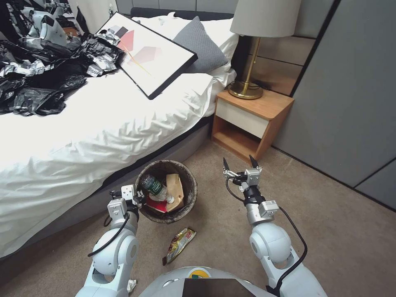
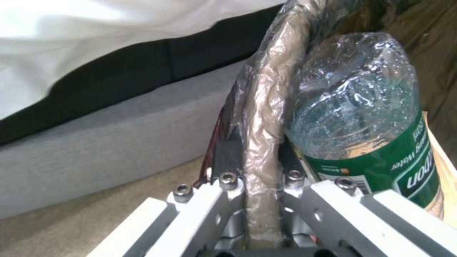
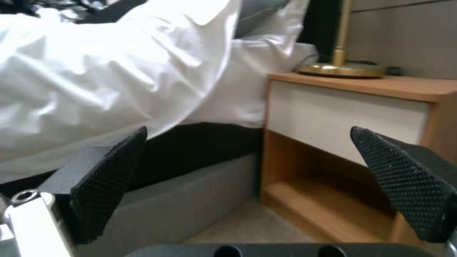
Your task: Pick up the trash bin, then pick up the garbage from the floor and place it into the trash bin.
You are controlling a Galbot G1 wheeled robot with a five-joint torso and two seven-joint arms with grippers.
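The left gripper [image 2: 257,167] has its fingers pinched on the bin [image 1: 187,173] rim beside the bed. The right gripper [image 1: 240,166] hangs wide open, empty. A wrapper [image 1: 178,245] lies on the floor; the liner-covered rim could slip, tipping out the bottle [image 2: 362,117].

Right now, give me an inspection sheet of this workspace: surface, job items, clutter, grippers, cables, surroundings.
Surface: tan carpet.
Job's things: trash bin beside the bed, holding a green-labelled bottle, tan paper bag and red packet; snack wrapper and white tissue wad on the floor.
Clutter: black plastic bags and framed picture on the bed.
Grippers: left gripper shut on the bin rim; right gripper open, empty.
Cables: black leads along both forearms.
Surroundings: nightstand, lamp.
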